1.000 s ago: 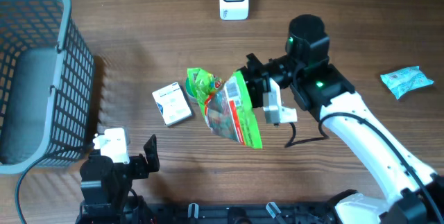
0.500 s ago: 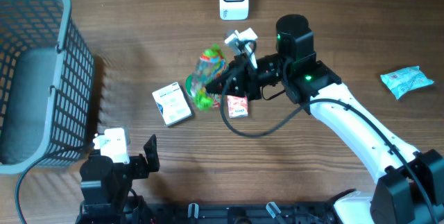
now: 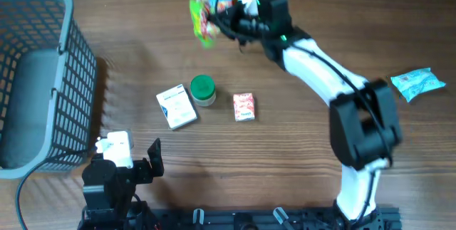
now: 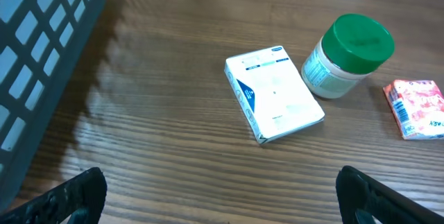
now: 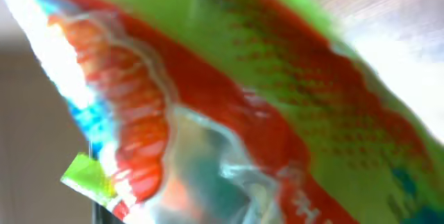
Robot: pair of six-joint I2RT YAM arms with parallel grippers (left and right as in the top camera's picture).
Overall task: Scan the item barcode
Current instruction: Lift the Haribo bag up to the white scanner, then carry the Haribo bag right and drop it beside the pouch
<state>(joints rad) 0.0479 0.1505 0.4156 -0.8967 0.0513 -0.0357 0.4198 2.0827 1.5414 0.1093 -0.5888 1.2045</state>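
Swinging up from the frame's centre, the right gripper (image 3: pixel 229 3) is carrying the green and red crinkly plastic snack bag (image 3: pixel 205 13) to the upper middle edge, jaws pinched tight on it, probably presenting its printed face to the scanner, which is hiding behind the arm. The left gripper (image 4: pixel 218 189) is idling at lower left, fingers spread wide and empty, leaving the white and blue cardboard box (image 3: pixel 176 107) and green-lidded plastic jar (image 3: pixel 203 91) waiting at centre.
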